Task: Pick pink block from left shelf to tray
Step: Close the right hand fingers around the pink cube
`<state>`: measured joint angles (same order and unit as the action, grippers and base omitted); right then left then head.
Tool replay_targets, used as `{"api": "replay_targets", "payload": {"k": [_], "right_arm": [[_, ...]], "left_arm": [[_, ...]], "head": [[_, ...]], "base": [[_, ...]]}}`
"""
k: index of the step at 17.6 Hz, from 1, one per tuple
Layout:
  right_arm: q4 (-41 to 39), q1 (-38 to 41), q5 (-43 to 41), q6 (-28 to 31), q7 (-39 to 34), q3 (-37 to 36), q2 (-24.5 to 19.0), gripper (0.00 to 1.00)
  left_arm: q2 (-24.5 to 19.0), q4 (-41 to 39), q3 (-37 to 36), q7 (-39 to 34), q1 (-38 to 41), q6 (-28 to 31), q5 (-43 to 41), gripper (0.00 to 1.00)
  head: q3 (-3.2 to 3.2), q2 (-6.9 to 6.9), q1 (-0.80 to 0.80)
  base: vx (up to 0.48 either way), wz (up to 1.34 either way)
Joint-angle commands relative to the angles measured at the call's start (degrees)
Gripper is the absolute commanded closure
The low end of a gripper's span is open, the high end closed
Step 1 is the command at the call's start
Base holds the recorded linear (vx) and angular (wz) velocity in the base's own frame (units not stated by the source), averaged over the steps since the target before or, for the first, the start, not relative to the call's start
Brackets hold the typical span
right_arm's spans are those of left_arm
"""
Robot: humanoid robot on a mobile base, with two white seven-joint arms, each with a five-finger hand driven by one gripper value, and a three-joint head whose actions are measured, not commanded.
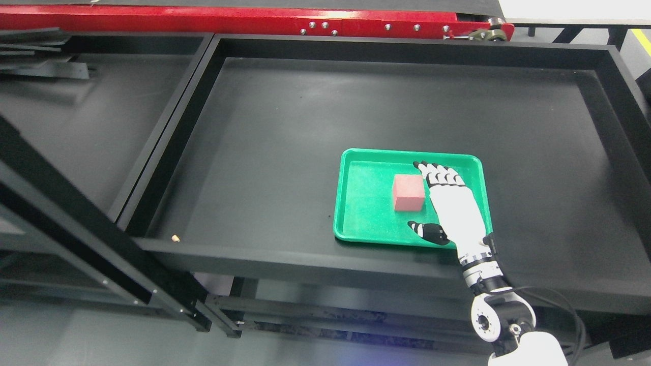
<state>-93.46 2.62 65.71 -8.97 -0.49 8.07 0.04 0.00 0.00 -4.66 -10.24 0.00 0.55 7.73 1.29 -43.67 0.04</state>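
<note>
A green tray (356,203) sits on the floor of a big black box (254,152) with low walls. The tray is between 5 and 6 o'clock from the middle of the box, near the front wall.

The pink block (408,192) sits inside the tray, near its middle. It rests flat on the tray floor.

The robot's right hand (450,203) is white with black fingertips. Its arm comes up from the bottom edge at about 5 o'clock. The hand is over the right part of the tray, at 3 o'clock from the block and just beside it. The fingers (440,175) are stretched out and spread, pointing toward 11 o'clock. The thumb (427,231) sticks out to the side, at about 5 o'clock from the block. The hand is wide open and holds nothing. The fingers come very close to the block's right edge, but it is hard to tell if they touch it.

At 12 o'clock, behind the box, runs a red bar (229,23) with small bolts. At 9 o'clock there is another black shelf (91,117). A tiny pale bit (175,237) lies at the front left corner of the box.
</note>
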Motion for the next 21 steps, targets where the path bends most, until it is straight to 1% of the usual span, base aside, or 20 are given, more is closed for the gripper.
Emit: {"api": "replay_targets", "payload": {"k": [1, 3, 10, 21], "right_arm": [[1.4, 0.1, -0.2, 0.6, -9.2, -0.1, 1.0, 0.01], [2.2, 0.1, -0.3, 0.6, -12.8, 0.0, 1.0, 0.02], [2.7, -0.9, -2.2, 0.2, -13.0, 0.3, 1.0, 0.02], [3.6, -0.2, -2.3, -0.2, -14.4, 1.5, 1.0, 0.02]], "left_arm": [[-1.0, -1.0, 0.0, 0.0, -1.7, 0.0, 0.0, 0.00], [-1.0, -1.0, 0.0, 0.0, -1.7, 0.0, 0.0, 0.00], [-1.0, -1.0, 0.0, 0.0, -1.8, 0.0, 0.0, 0.00], [-1.0, -1.0, 0.0, 0.0, -1.7, 0.0, 0.0, 0.00]], "head": [[0.00, 0.00, 0.00], [0.00, 0.00, 0.00], [0.00, 0.00, 0.00], [0.00, 0.00, 0.00]], "base": [[0.180, -0.16], [0.161, -0.15], [0.132, -0.05], [0.079, 0.00]]}}
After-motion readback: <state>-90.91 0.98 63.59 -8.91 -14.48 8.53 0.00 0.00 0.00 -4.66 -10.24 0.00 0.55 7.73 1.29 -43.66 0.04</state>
